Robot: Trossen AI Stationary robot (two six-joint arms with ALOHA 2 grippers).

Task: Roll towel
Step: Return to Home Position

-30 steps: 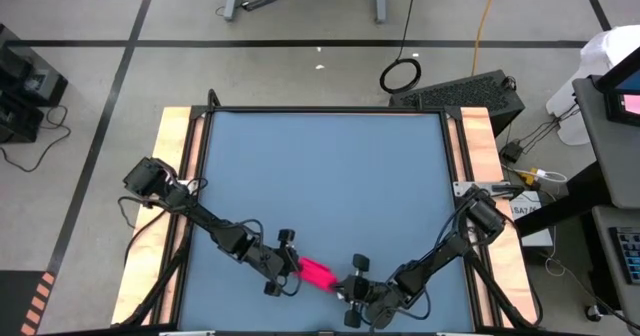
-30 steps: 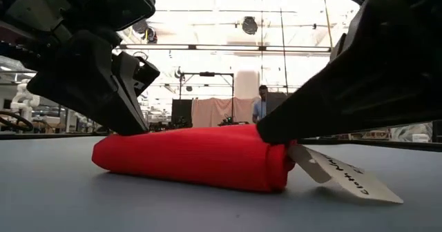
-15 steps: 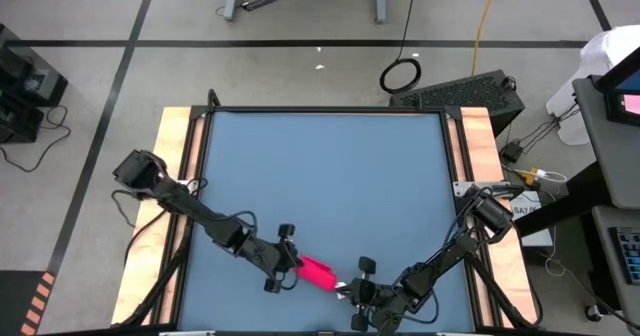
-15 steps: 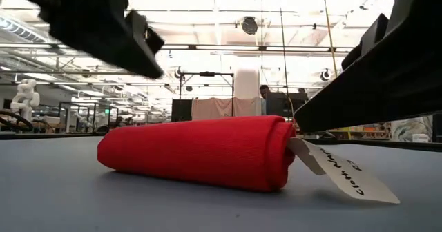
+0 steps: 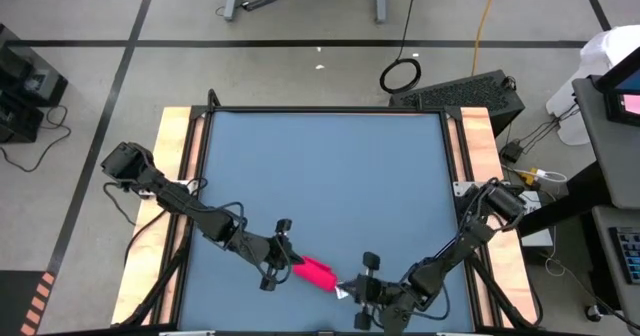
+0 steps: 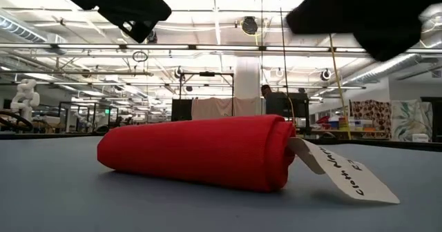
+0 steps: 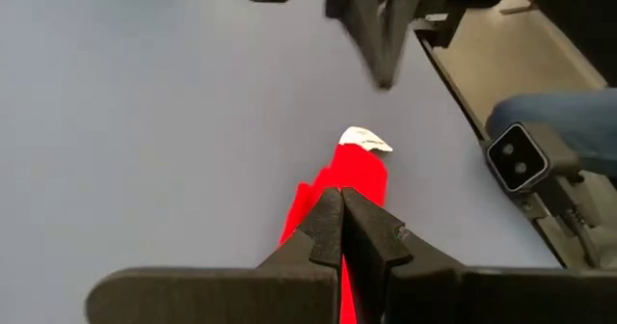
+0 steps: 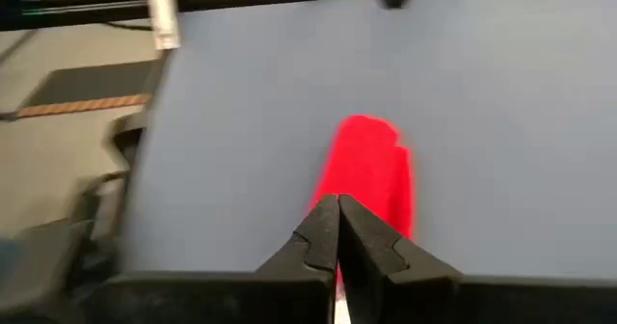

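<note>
Rolled towel (image 5: 316,272) lay at desk's (image 5: 330,176) 6 o'clock. Left end effector (image 5: 288,262) at its 10, right end effector (image 5: 347,290) at 4, both pinched together, empty.

The bench (image 5: 320,176) has a flat blue-grey top, and pale wooden strips (image 5: 176,166) run along its left and right sides. Only one thing lies directly on this top: the towel (image 5: 316,272), bright red-pink, rolled into a short thick roll. It rests close to the near edge of the bench, about in the middle between left and right. The roll lies a little at an angle, its left end farther and its right end nearer. At the right end a white tag (image 6: 342,173) with handwriting sticks out, and its tip comes down to the bench surface.
</note>
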